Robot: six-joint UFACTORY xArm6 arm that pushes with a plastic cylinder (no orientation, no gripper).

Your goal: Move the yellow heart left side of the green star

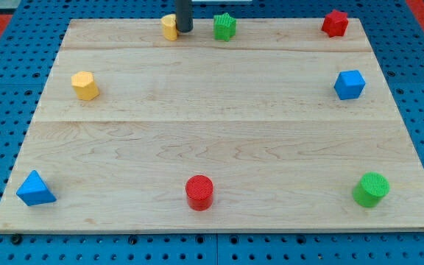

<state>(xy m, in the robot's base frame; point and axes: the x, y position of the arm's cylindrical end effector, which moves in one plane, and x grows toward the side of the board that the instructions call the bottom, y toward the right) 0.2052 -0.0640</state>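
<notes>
Wooden worktop (219, 140) on blue pegboard: yellow heart (169, 27) lies at the view's top edge, touching my tip (185, 30) on its right. Green star (224, 27) sits near, right of the tip. The tool is a plain rod, no jaws.

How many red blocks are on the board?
2. A red block sits at the view's top right corner, and a red cylinder stands near the view's bottom edge, about midway across. None seems hidden.

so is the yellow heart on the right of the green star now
No, the yellow heart sits to the view's left of the green star, with my tip between them.
</notes>
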